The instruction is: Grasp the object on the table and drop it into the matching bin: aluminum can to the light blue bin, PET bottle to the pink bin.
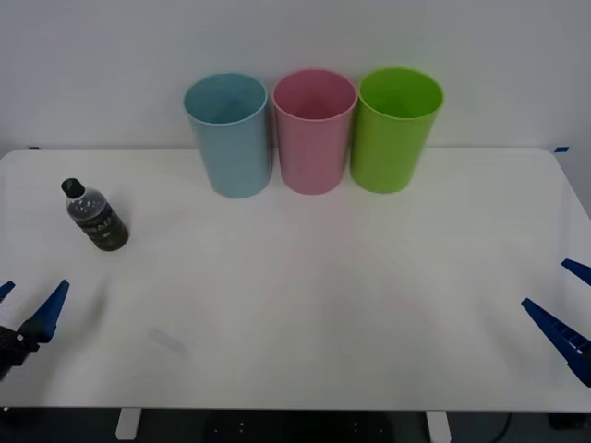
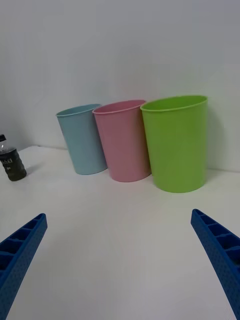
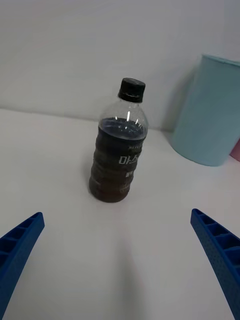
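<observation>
The PET bottle [image 1: 95, 217], small and clear with a black cap and dark label, stands upright on the left side of the white table [image 1: 305, 305]. My left gripper [image 1: 26, 303] hovers open near the front left edge, a short way in front of the bottle [image 3: 117, 150], which stands centred ahead of the left gripper's [image 3: 120, 260] spread fingers. The light blue bin [image 1: 229, 134] and pink bin [image 1: 314, 129] stand side by side at the back. My right gripper [image 1: 565, 300] waits open at the table's right edge, facing the bins.
A lime green bin [image 1: 397, 129] stands right of the pink one, against the white wall. In the right wrist view the blue bin [image 2: 82, 140], pink bin [image 2: 122, 142] and green bin [image 2: 177, 145] stand in a row, the bottle [image 2: 11, 162] far off.
</observation>
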You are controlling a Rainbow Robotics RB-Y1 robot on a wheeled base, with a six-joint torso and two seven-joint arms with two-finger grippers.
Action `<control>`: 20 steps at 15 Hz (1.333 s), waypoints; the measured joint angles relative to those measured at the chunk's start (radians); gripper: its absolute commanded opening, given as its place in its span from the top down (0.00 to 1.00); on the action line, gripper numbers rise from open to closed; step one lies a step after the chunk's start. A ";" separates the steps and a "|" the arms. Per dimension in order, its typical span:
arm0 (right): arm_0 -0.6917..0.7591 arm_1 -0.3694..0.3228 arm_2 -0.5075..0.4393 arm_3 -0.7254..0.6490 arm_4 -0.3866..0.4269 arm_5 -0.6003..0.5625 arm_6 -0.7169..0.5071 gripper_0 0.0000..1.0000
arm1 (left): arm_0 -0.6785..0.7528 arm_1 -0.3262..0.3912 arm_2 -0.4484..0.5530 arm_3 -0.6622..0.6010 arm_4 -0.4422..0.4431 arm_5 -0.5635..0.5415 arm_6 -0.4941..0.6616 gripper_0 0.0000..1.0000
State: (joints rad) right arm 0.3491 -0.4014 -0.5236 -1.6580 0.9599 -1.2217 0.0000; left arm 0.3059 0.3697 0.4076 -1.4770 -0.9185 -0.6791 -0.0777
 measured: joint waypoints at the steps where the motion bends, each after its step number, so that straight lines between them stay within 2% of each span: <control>1: 0.000 0.000 0.000 0.000 0.000 0.000 0.000 0.00 | -0.017 0.000 -0.005 0.009 -0.015 0.008 0.000 0.00; 6: 0.000 0.000 0.000 0.000 0.000 0.000 0.000 0.00 | -0.101 0.000 -0.046 0.067 -0.050 0.047 -0.023 0.00; 9: 0.000 0.000 0.000 0.000 0.000 0.000 0.000 0.00 | -0.183 0.000 -0.055 0.151 -0.056 0.050 -0.088 0.00; 15: 0.000 0.000 0.000 0.000 0.000 0.000 0.000 0.00 | -0.282 0.000 -0.088 0.217 -0.076 0.122 -0.103 0.00; 20: 0.000 0.000 0.000 0.000 0.000 0.000 0.000 0.00 | -0.372 0.000 -0.079 0.308 -0.103 0.132 -0.112 0.00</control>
State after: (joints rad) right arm 0.3490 -0.4014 -0.5236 -1.6580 0.9599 -1.2217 0.0000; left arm -0.0665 0.3697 0.3282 -1.1693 -1.0213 -0.5471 -0.1893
